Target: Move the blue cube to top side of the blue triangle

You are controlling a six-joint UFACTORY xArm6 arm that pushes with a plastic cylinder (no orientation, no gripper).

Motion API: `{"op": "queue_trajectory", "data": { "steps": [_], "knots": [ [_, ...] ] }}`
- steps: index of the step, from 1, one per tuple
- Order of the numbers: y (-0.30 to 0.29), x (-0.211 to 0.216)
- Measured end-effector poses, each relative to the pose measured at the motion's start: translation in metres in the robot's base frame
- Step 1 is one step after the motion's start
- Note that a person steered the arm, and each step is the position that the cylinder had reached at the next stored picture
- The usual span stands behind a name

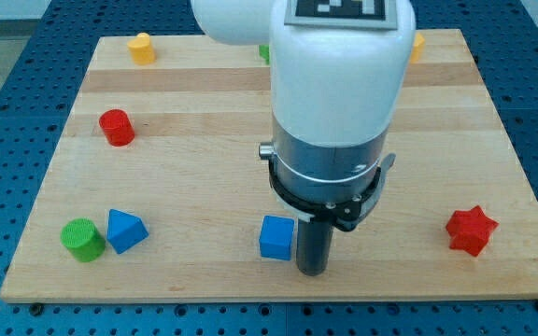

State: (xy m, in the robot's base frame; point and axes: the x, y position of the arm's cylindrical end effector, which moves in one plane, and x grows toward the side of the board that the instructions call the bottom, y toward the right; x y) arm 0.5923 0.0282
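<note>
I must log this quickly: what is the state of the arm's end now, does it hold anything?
My tip: a plain rod, no gripper, holding nothing; it stands just at the view's right of the blue cube.

A green cylinder (82, 240), red cylinder (116, 127), red star (471, 230) and yellow block (140, 48) lie on the wooden board (194, 177).

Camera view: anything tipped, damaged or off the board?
Nothing stands out. My tip sits just right of the blue cube; the blue triangle and green cylinder sit together at the bottom left. The arm hides parts of two blocks at the top edge.
</note>
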Motion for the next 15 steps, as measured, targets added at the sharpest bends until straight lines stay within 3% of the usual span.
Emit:
{"op": "queue_trajectory", "data": {
  "steps": [7, 15],
  "knots": [
    [-0.059, -0.058],
    [-0.164, -0.062]
  ]
}}
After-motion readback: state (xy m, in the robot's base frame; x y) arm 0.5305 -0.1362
